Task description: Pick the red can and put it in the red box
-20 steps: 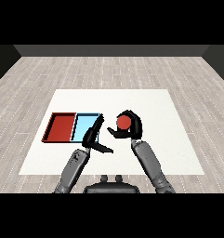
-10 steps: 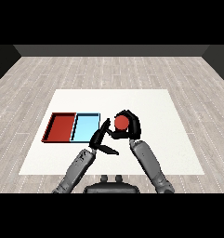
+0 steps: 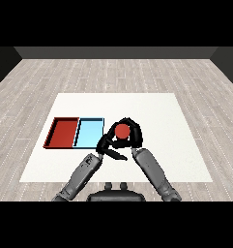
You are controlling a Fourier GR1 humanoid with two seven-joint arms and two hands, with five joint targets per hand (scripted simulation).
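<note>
So the red can (image 3: 122, 131) is sitting in the right hand (image 3: 132, 137), fingers wrapped round it, just right of the light blue tray (image 3: 89, 133) and not over it. The left hand (image 3: 107, 147) is right beside it on the near-left, fingers pretty much straight and relaxed, one pointing right under the can. The red tray (image 3: 64, 132) lies further left, touching the blue one, all on the white table (image 3: 161, 111).

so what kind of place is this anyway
Probably a bare robot test room: a white table on grey plank flooring, holding only a red tray, a light blue tray and a red can.
</note>
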